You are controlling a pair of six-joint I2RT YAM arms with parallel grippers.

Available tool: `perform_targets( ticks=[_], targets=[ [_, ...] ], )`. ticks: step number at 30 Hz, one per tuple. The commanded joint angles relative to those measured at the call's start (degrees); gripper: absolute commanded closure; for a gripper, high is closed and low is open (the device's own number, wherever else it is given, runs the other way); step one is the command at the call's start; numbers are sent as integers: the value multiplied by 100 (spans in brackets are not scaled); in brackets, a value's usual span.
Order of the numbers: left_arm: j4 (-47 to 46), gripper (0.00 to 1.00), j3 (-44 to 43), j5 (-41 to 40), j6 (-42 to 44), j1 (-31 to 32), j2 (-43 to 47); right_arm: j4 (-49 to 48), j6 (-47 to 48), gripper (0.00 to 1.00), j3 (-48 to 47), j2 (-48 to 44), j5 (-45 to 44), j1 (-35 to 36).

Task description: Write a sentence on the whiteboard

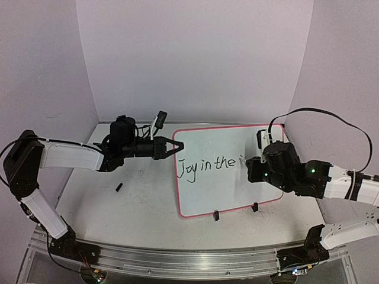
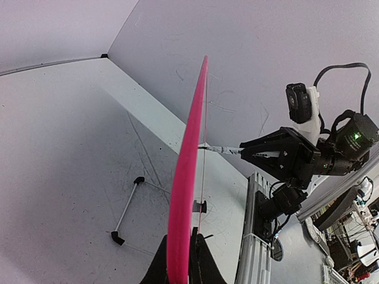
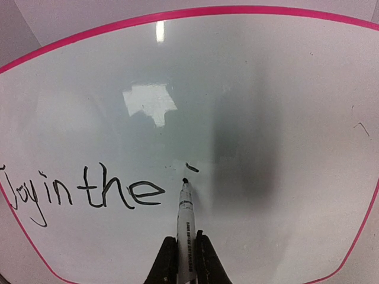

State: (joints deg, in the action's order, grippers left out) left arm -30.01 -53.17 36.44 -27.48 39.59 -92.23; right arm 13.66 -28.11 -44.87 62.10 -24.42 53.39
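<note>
With "Joy in the" written on the whiteboard (image 1: 225,189) (centre right of the top view, on the counter (image 1: 142,195)), its left edge is clamped by the left pincer (image 1: 172,147) and the marker (image 3: 184,207) gripped in the right pincer (image 3: 185,248), so steady strokes toward the frame's right are likely called for next

Whiteboard (image 1: 228,186) on table (image 1: 136,204); left gripper (image 1: 177,147) at its left edge; marker (image 3: 185,228) tip on it, right of the writing (image 3: 89,190); 2 clips (image 1: 216,215) on its near edge.
</note>
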Motion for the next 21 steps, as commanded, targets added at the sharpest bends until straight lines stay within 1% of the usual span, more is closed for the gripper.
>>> perform_targets(
  ticks=[1, 11, 21],
  targets=[
    [320, 100, 8, -599, 339, -36, -59, -170, -32, 100, 0, 94, -150, -19],
    [329, 100, 20, -602, 339, -32, -64, -25, -236, 100, 62, -69, -530, -19],
    [330, 100, 11, -596, 331, -33, -79, 40, -184, 100, 149, -61, -283, -17]
  ],
)
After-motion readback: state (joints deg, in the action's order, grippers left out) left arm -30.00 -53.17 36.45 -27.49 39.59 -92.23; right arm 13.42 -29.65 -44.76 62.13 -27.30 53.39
